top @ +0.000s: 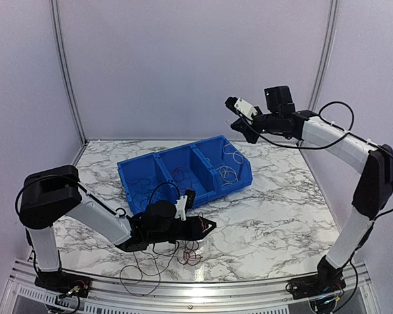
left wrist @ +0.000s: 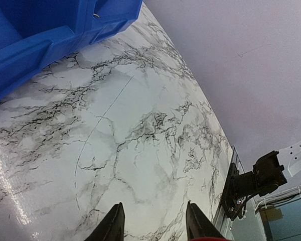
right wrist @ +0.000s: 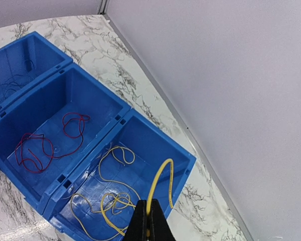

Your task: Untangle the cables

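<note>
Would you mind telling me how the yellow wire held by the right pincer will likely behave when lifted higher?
Probably floppy: the yellow wire droops in an arch from the right pincer. Likely very light, being so thin. The yellow loops below in the blue bin may snag it.

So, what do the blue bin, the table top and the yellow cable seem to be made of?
Blue bin: likely moulded plastic, semi-gloss; uniform colour, ribbed rims, soft highlights.
Table top: marble look, white with dark veins, glossy with glare; real stone or a printed laminate, I cannot tell.
Yellow cable: thin wire in smooth, plastic-looking insulation; it holds a springy arch.
</note>
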Robot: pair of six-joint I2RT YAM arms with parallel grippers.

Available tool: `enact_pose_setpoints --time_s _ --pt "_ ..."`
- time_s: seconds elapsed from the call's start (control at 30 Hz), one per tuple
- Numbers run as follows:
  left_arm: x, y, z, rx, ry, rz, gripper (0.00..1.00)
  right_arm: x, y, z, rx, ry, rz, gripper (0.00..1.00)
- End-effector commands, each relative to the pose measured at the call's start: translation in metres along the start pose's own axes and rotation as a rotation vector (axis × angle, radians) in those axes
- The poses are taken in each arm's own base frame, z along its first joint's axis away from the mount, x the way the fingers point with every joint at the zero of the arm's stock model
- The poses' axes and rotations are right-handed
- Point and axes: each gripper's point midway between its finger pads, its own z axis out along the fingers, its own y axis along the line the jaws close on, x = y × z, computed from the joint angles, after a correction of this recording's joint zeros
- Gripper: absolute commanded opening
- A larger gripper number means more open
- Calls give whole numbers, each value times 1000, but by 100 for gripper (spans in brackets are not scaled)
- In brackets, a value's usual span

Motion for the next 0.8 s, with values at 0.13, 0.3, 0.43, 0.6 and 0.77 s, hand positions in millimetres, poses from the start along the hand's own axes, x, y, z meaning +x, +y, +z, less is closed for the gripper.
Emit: enact_pose_setpoints --time_s 0.13,0.3,0.43,0.6,0.77 --pt "-11 -17 -2 41 -30 23 43 -105 -49 -80 190 -230 -67 0" --pt "-11 -16 -4 39 -31 24 43 -130 -53 -96 194 -294 -68 0" --pt "-11 -16 -7 39 -31 24 43 -124 -52 -84 181 -285 -62 0" --pt "-15 -15 -10 28 -48 27 43 -103 -50 -58 166 -249 -50 0" --pt "-16 -14 -11 21 -57 25 43 -61 -40 -15 129 -181 -8 0"
